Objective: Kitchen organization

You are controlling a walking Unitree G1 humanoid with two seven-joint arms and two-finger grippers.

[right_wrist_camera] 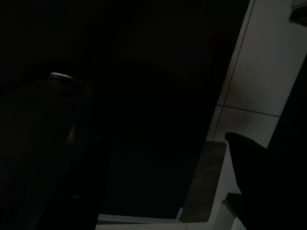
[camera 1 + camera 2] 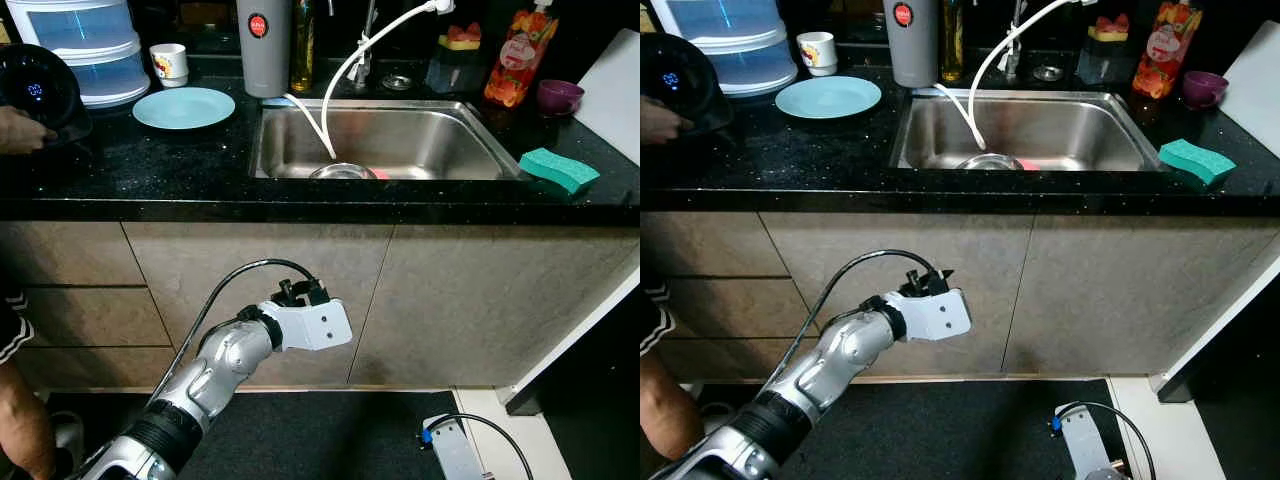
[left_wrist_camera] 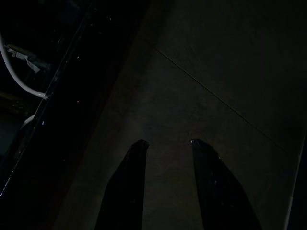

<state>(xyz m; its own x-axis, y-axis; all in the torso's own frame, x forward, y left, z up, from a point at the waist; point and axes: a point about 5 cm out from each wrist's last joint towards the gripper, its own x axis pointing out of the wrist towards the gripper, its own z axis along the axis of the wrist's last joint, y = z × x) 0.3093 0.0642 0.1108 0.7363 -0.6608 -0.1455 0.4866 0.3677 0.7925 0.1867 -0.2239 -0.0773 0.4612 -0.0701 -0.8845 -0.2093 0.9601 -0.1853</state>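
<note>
Right now nothing is in hand. The left pincer [image 3: 168,158] sits low at centre frame, in front of the cabinet doors [image 2: 450,300] under the desk [image 2: 150,170], its two black fingers [image 3: 127,187] parted with only door panel between them. The right pincer's state cannot be told; its wrist view is too dark.

Everything to be tidied lies above and beyond the left arm [image 2: 230,355]: the blue plate [image 2: 183,107] at upper left of the frame, a white cup [image 2: 169,62] behind it, the sink [image 2: 400,140] at upper centre with a metal bowl [image 2: 342,171] inside, and the green sponge [image 2: 558,169] at right on the desk edge — its long axis running roughly along that edge. A person's hand [image 2: 20,130] holds up a black appliance [image 2: 40,90] at far left.

The plate and bowl look likelier for the left arm, the sponge for the right — either way the arm must rise first.
</note>
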